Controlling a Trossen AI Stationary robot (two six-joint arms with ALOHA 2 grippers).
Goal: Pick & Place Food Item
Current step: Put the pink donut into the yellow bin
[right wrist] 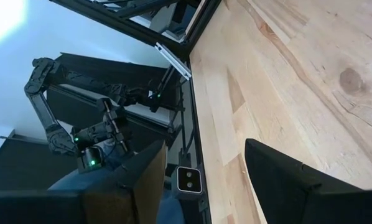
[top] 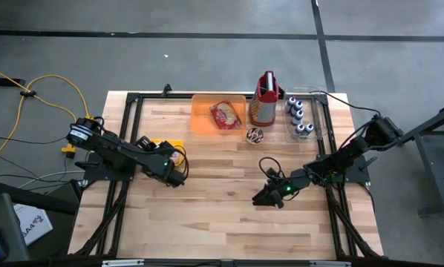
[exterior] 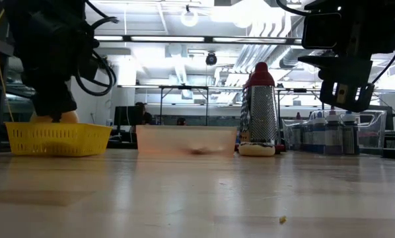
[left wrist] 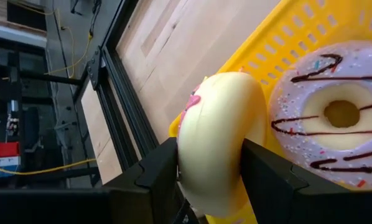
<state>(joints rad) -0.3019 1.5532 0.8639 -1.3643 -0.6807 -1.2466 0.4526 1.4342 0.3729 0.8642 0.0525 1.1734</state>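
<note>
left gripper has a pale donut on edge between its fingers, over the yellow basket; a frosted donut sits inside.

A: What lies around the worktop?
B: Pale wood planks in a black frame, on a grey concrete floor crossed by dark seams.
A: And overhead?
B: Ceiling lights glare brightly; a yellow cable trails across the floor.
</note>
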